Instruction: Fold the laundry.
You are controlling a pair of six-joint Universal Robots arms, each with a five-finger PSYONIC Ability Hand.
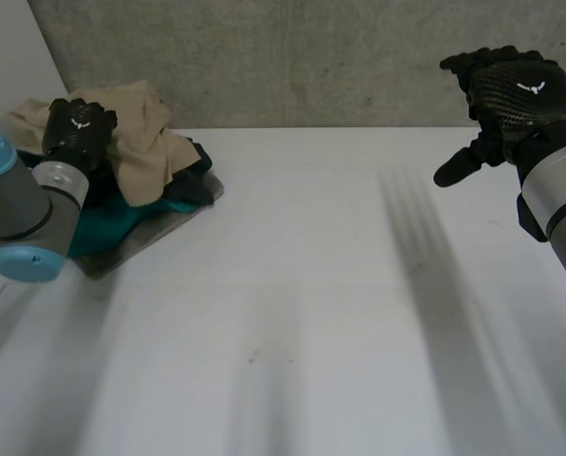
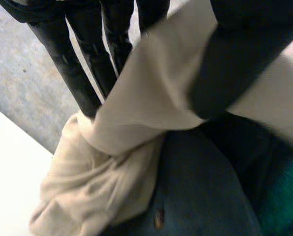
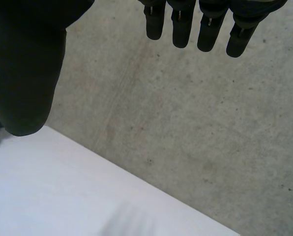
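Head view, listed from the near edge outward.

1. White table point(image 1: 292, 361): bare across its near and middle parts.
2. Left arm point(image 1: 31, 214): grey joint with a light-blue cap, low at the table's left side, reaching toward the far-left corner.
3. Grey cloth point(image 1: 141, 245): flat on the table at the far left, at the bottom of the laundry pile.
4. Laundry pile: a teal garment point(image 1: 112, 228) lay low on the near side, with a dark blue garment point(image 1: 196, 180) at the pile's right edge and a beige cloth point(image 1: 150, 142) heaped on top.
5. Left hand point(image 1: 77, 131): set on the top of the pile, on the left part of the beige cloth. In the left wrist view its fingers point(image 2: 77, 64) and thumb point(image 2: 235, 64) pinched a fold of the beige cloth between them. The dark blue garment lay beneath that fold and showed a small button point(image 2: 160, 216), and the teal garment lay beside it.
6. Right hand point(image 1: 511, 95): raised above the table's far-right side, well apart from the pile, on the right arm point(image 1: 558, 190). In the right wrist view its fingers point(image 3: 182, 29) hung loose and its thumb point(image 3: 23, 73) stood apart from them, grasping nothing.
7. Concrete wall point(image 1: 311, 57): grey, standing along the table's far edge behind the pile and both hands.
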